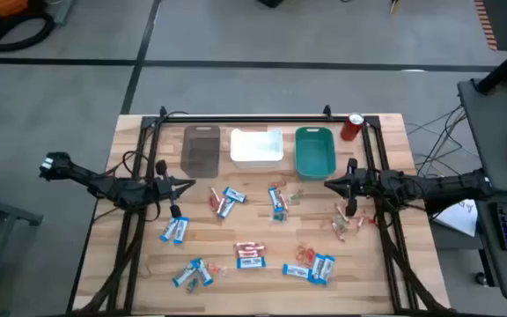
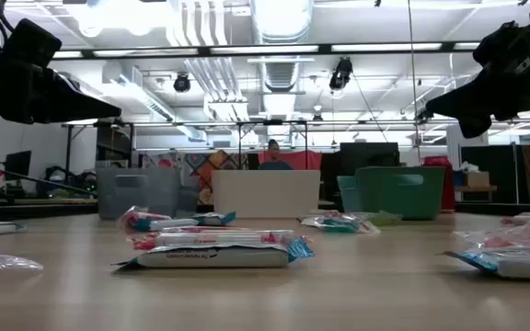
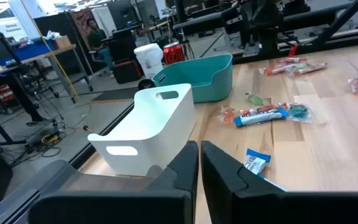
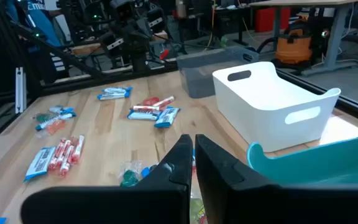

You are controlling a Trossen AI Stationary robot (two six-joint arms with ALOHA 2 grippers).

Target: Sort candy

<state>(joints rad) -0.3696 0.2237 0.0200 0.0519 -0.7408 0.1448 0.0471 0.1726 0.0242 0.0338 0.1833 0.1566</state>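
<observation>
- Near edge of the surface (image 1: 104,255): candy (image 1: 250,255) lies scattered loose across the middle and front, none in any bin
- Left pincer (image 1: 188,184): closed narrow, empty, hovering; nearest blue-and-white bars (image 1: 225,201) lie just beyond its tip toward centre, long axes slanted
- Right pincer (image 1: 329,184): closed narrow, empty; small orange-red pieces (image 1: 349,222) lie just beside it toward the front
- Far edge: grey bin (image 1: 202,150), white bin (image 1: 256,148), teal bin (image 1: 315,151) in a row

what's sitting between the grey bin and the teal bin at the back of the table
The white bin stands between the grey bin and the teal bin, all in one row. The high view shows it best; no candy lies in the gaps between them.
</observation>
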